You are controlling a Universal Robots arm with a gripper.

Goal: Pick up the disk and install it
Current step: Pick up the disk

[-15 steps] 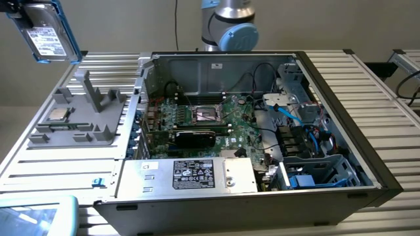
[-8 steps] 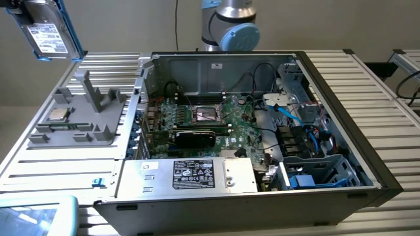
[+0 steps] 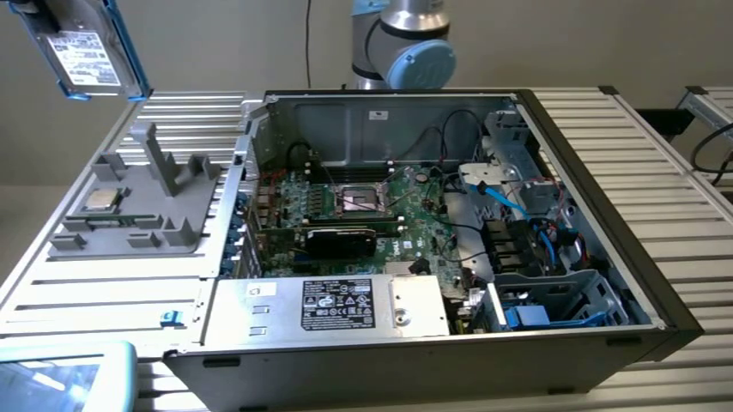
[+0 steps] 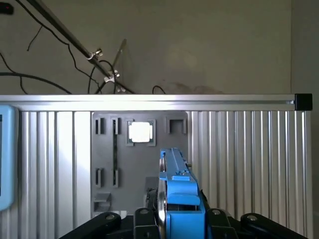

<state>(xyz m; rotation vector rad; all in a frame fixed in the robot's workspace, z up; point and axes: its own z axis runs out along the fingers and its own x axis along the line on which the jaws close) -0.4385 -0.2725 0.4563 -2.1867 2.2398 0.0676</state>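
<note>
Clamped edge-on in the gripper (image 4: 180,220), the disk (image 4: 177,181) could be twisted loose if knocked against the computer case (image 3: 343,120).

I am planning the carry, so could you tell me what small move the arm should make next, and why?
Probably carry the disk toward the exterior view's right, over the open computer case. The gripper is clamped on its blue carrier, and it hangs high above the grey fixture, off to the side of the case.

The disk (image 3: 87,53), silver-grey, white-labelled and framed by a blue carrier, hangs nearly upright in mid-air.
</note>
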